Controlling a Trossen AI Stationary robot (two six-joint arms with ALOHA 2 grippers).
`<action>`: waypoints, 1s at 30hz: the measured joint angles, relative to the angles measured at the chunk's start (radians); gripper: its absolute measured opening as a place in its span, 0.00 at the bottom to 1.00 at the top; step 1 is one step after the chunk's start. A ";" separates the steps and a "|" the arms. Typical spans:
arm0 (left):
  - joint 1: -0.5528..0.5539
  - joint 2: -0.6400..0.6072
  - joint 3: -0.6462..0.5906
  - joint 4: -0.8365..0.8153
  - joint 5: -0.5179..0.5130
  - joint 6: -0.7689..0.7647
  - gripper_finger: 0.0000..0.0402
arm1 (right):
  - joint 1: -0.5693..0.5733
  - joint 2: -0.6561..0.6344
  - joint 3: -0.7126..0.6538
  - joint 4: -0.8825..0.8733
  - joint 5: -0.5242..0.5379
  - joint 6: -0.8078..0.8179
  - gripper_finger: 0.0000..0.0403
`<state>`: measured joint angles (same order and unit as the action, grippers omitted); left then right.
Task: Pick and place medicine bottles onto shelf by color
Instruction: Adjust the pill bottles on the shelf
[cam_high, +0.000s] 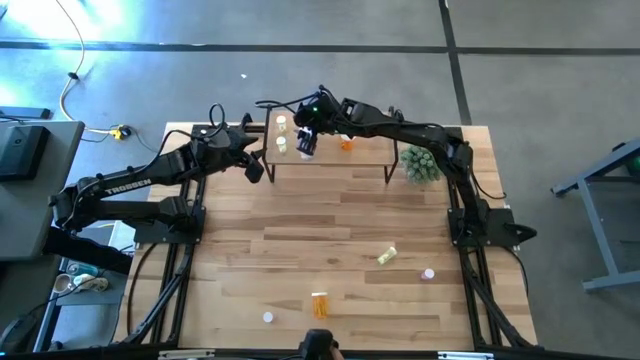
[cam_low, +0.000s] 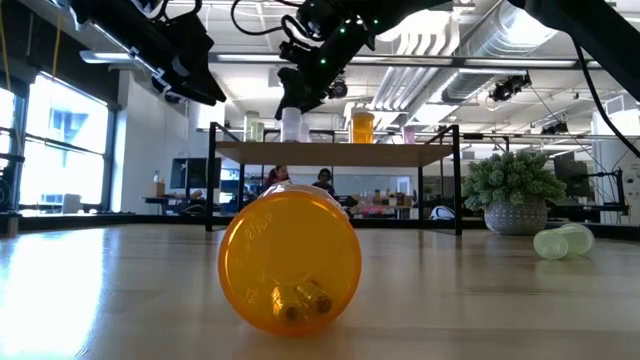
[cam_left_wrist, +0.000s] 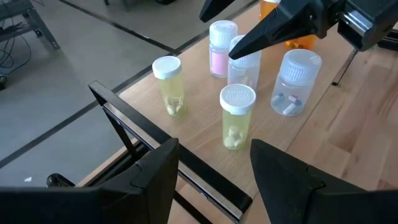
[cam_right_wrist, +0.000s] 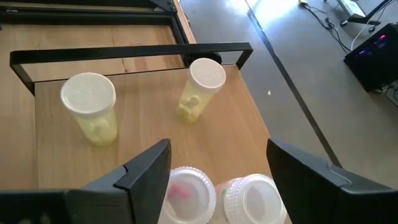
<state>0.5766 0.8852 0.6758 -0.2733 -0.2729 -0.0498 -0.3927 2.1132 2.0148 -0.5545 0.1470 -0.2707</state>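
Eight bottles are standing on the shelf (cam_high: 330, 160) at this point: two yellow-green (cam_left_wrist: 237, 117), two pink (cam_left_wrist: 220, 48), two clear (cam_left_wrist: 293, 83) and two orange (cam_high: 346, 144), mostly toward its left end. Four more are lying loose on the plank tabletop (cam_high: 300, 240) near its front edge: an orange one (cam_high: 319, 303), a yellow-green one (cam_high: 387, 256), a pink one (cam_high: 428, 273) and a small white-capped one (cam_high: 268, 317).

I am hanging my right gripper (cam_right_wrist: 211, 171) directly above the pink and clear bottles, fingers spread wide with nothing between them. Judging by that, I am in the release-and-clear step of a placement. My left gripper (cam_left_wrist: 214, 168) is waiting just off the shelf's left end, jaws part-way apart and empty.

The next move, as I read it, calls for lifting straight up so that no fingertip is tipping the close-packed caps, then travelling to the front of the table for a loose bottle.

Materials: bottles are small translucent plastic cylinders with ribbed white caps, pills showing inside; smooth and round, so the lying ones are likely to roll. Shelf top is pale wood in a thin black metal frame.
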 joint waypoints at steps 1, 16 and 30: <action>0.000 0.000 0.000 0.000 0.000 0.000 0.47 | 0.000 0.000 0.000 -0.001 0.000 0.000 0.64; 0.000 0.000 0.000 0.000 0.000 0.000 0.47 | 0.003 -0.014 0.000 -0.068 0.043 0.005 0.64; 0.000 0.000 -0.001 0.000 -0.004 0.000 0.47 | 0.014 -0.056 0.000 -0.053 0.044 -0.001 0.64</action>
<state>0.5764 0.8855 0.6750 -0.2731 -0.2768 -0.0494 -0.3786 2.0572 2.0148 -0.6073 0.1905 -0.2715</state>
